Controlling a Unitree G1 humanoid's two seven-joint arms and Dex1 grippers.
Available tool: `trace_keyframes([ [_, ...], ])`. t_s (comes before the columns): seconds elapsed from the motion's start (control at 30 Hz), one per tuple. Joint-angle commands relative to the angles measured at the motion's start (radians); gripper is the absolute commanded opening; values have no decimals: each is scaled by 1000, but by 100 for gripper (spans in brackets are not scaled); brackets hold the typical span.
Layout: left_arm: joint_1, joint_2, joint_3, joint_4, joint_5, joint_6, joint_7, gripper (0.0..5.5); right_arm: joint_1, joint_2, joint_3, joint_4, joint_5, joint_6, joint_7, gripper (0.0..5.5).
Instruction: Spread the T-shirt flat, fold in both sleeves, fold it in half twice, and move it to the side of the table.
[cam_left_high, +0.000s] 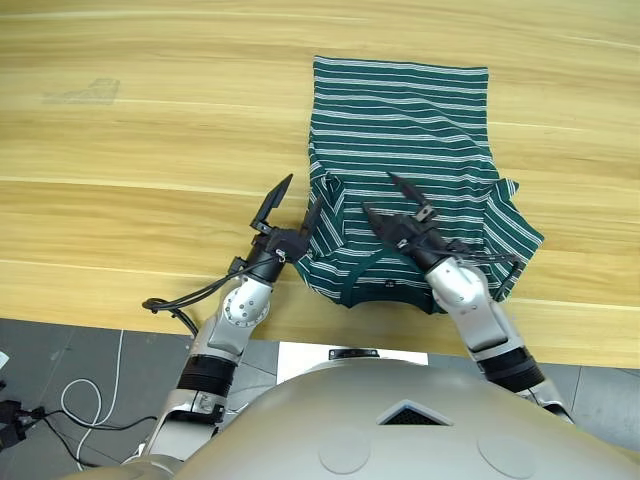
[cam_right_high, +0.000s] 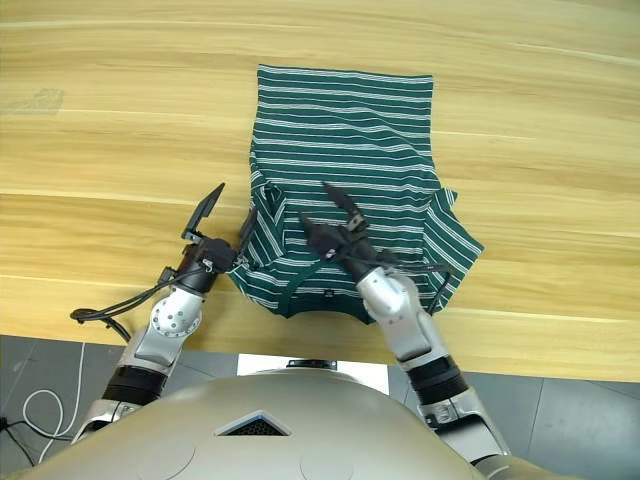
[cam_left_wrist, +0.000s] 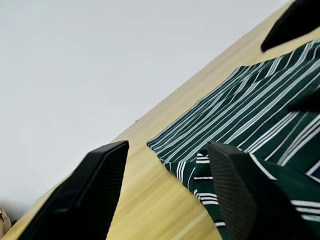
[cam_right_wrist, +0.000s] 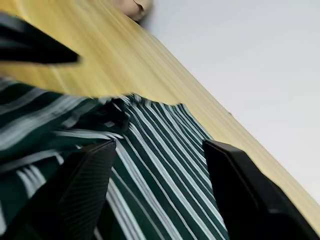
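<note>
A dark green T-shirt (cam_left_high: 410, 150) with thin white stripes lies on the wooden table (cam_left_high: 150, 150), hem at the far side, collar near the front edge. Its left sleeve is folded in over the body; the right sleeve (cam_left_high: 515, 235) sticks out. My left gripper (cam_left_high: 297, 200) is open at the shirt's near left edge, one finger over bare wood, the other over the cloth (cam_left_wrist: 260, 125). My right gripper (cam_left_high: 390, 200) is open above the shirt's near middle, with striped fabric (cam_right_wrist: 165, 165) beneath its fingers and nothing held.
Bare wood stretches to the left of the shirt and beyond its hem. The table's front edge (cam_left_high: 100, 320) runs just behind both wrists, with grey floor and loose cables (cam_left_high: 90, 400) below it.
</note>
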Motion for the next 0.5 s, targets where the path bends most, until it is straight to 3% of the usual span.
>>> trace_keyframes([
  [0.03,-12,3,-8,20,-6,-7,-11,293,3,16,28,-5,-34,33,-9,321],
  [0.5,-78,-3,-39,67,-1,-19,-35,293,13,118,121,94,-54,119,-42,321],
])
